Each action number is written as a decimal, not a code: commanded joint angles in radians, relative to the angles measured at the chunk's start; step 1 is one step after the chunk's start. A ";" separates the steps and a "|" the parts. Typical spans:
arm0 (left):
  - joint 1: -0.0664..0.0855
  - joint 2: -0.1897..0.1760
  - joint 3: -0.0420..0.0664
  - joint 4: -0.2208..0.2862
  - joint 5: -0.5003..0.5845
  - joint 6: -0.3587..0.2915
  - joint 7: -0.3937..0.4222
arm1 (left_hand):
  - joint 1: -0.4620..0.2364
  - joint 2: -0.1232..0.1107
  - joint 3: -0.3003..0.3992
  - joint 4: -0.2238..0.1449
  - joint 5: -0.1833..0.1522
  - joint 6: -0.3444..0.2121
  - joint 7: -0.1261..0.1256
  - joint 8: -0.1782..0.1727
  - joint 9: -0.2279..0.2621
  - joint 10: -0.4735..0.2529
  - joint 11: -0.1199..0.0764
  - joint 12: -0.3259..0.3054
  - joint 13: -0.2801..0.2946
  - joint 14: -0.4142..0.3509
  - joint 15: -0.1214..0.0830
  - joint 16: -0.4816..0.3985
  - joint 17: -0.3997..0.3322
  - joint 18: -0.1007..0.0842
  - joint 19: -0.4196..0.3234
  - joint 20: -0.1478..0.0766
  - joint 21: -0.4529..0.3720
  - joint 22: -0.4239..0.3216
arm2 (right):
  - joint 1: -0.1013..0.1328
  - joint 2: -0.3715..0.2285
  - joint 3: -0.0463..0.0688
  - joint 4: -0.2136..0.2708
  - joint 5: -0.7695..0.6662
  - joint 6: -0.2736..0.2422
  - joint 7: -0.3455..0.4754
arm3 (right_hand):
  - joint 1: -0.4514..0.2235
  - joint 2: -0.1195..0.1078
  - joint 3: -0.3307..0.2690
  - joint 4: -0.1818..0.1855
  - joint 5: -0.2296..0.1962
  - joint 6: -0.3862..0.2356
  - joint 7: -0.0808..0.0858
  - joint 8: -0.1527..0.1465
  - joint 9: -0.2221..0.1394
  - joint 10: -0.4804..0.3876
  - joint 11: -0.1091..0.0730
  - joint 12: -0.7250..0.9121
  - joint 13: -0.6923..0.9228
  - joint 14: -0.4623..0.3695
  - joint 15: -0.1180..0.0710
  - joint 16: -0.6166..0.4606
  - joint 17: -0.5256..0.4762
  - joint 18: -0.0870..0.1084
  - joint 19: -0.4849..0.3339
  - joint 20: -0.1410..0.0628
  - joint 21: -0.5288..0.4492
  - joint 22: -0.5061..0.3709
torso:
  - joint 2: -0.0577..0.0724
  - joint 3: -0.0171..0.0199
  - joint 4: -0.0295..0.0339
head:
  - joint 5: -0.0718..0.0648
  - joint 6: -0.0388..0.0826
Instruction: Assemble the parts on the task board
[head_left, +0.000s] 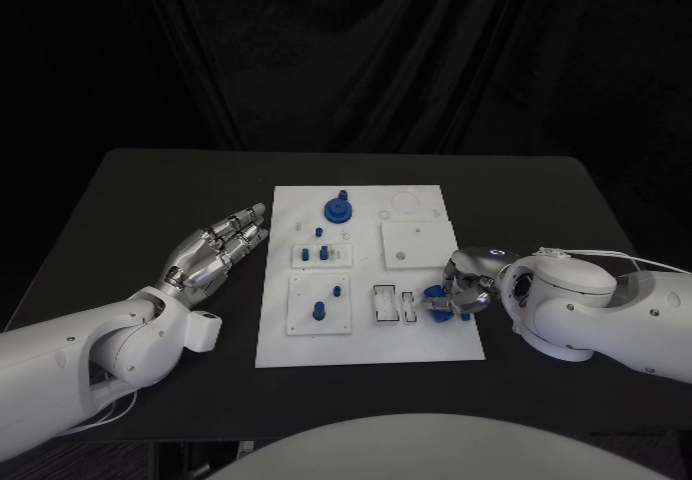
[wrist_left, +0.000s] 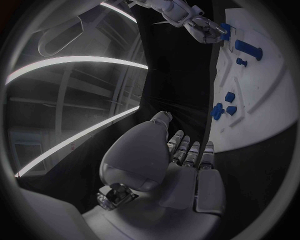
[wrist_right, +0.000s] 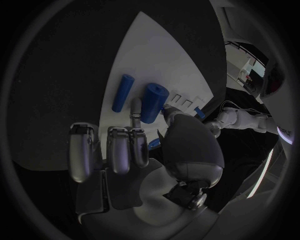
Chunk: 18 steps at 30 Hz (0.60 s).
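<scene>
Right hand (head_left: 459, 292) is down at the board's right edge, about four o'clock from the middle of the task board (head_left: 368, 345), fingers closing on a short blue cylinder (wrist_right: 152, 102). From the right wrist view that cylinder is between thumb and a fingertip, its open round end toward the camera and its long axis running away across the white plate. Just beside it lies a slimmer blue peg (wrist_right: 122, 93), flat on the board, long axis nearly parallel to the cylinder's, not touching it.

Left hand (head_left: 216, 250) hovers off the board at nine o'clock, above the black table (head_left: 144, 200), fingers straight, close together, pointing toward one o'clock, holding nothing.

On the board: at twelve o'clock a blue knobbed part (head_left: 338, 208) stands upright. Below it a small white sub-plate (head_left: 322, 256) carries little blue pieces (head_left: 326, 250) standing in it. At seven o'clock a second sub-plate (head_left: 320, 304) holds a blue piece (head_left: 336, 292) at its upper part and another (head_left: 316, 311) lower down. A plain white square plate (head_left: 418, 245) sits at two o'clock. Near five o'clock are slotted white frames (head_left: 387, 303); whether anything sits in the slots I cannot tell
</scene>
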 joint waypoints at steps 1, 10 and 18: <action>-0.001 0.002 0.001 0.000 -0.004 0.025 0.168 | 0.012 -0.001 0.009 -0.004 0.005 0.009 0.008 0.005 0.001 0.002 0.014 0.009 0.001 0.001 0.012 0.004 0.002 0.010 0.001 0.011 0.001 0.002 | -0.006 0.007 0.000 -0.007 -0.009 0.042 -0.028 | 0.011 0.000 0.007 -0.002 0.031 0.001 -0.001 -0.008 0.003 0.104 -0.003 0.003 0.263 0.105 -0.004 0.006 0.263 0.001 0.062 -0.004 -0.004 0.231 | -0.001 -0.0005 0.0004 | 0.002 0.000; -0.002 0.005 0.001 -0.003 -0.004 0.038 0.152 | 0.016 -0.002 0.017 -0.008 0.006 0.013 0.013 0.006 0.002 0.005 0.024 0.015 0.002 0.004 0.021 0.011 0.003 0.009 0.002 0.018 0.002 0.003 | -0.009 0.029 0.000 -0.022 0.000 0.045 -0.018 | 0.079 -0.002 0.036 -0.009 0.181 0.005 -0.005 -0.021 0.022 0.104 -0.006 0.003 0.263 0.105 -0.006 0.006 0.263 0.001 0.062 -0.005 -0.005 0.231 | 0.000 0.0001 -0.0007 | 0.005 0.000; -0.002 0.006 0.001 -0.006 -0.004 0.042 0.143 | 0.017 -0.002 0.021 -0.009 0.006 0.012 0.015 0.006 0.002 0.005 0.029 0.017 0.002 0.005 0.025 0.013 0.004 0.009 0.003 0.022 0.002 0.004 | -0.009 0.028 0.000 -0.023 0.111 -0.022 0.015 | 0.202 -0.017 0.095 -0.059 0.355 -0.005 -0.013 -0.011 0.056 0.104 -0.014 0.003 0.263 0.105 -0.014 0.006 0.263 0.000 0.064 -0.012 0.000 0.232 | 0.000 0.0009 -0.0001 | 0.007 0.000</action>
